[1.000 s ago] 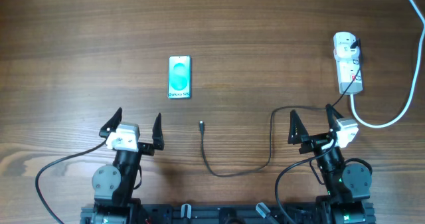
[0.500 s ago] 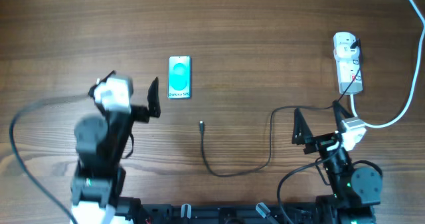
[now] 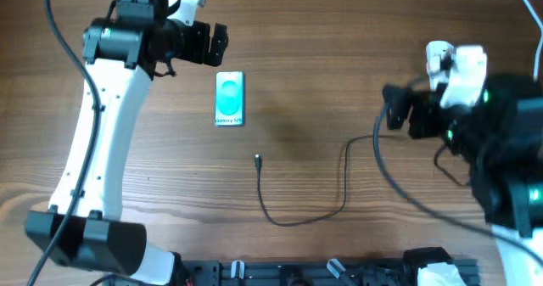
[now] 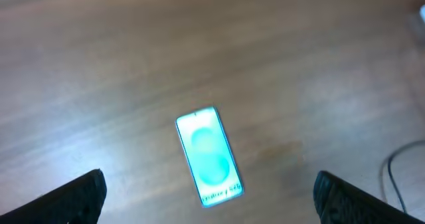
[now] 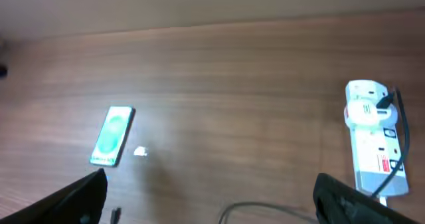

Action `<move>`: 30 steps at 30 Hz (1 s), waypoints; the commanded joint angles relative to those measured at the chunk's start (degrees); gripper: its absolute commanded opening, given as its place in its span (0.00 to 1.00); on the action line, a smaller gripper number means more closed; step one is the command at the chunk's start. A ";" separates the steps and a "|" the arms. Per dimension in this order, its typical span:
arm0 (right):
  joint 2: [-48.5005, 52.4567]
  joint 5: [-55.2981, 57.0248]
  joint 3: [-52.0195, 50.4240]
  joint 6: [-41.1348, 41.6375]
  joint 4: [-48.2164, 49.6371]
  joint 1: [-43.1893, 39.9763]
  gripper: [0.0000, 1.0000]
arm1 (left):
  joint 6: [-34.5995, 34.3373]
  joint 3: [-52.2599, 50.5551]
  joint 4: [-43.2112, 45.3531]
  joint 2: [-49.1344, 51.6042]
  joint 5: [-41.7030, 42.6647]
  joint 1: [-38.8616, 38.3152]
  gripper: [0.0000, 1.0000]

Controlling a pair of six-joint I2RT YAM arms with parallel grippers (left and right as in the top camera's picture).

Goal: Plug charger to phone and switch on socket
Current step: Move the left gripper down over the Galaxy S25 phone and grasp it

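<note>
Closest in, the charger (image 3: 297, 218) loops loose across the desk (image 3: 339, 31), its tip (image 3: 257, 158) lying free with nothing holding it, so I'd say we're only at the reaching stage. Phone (image 3: 230, 98) sits screen-up at about 11 o'clock from that tip, with the left claw (image 4: 209, 201) hanging over it, wide open and empty. The socket (image 5: 372, 137) is out at 2 o'clock, right claw (image 5: 209, 204) spread open near it, and next up is probably pinching that tiny tip and lining it up with the phone's bottom edge.
</note>
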 commanded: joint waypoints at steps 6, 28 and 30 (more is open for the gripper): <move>25.24 -3.61 17.18 0.39 -15.87 0.22 1.00 | -4.76 1.92 -5.95 1.42 5.73 -0.07 1.00; 29.97 -7.43 16.92 1.51 -16.70 0.22 1.00 | -23.91 6.03 -7.48 30.29 -15.69 -7.06 0.95; 29.97 -7.41 16.92 1.49 -16.74 0.22 1.00 | -20.65 6.03 -7.21 31.56 -14.38 -7.06 0.94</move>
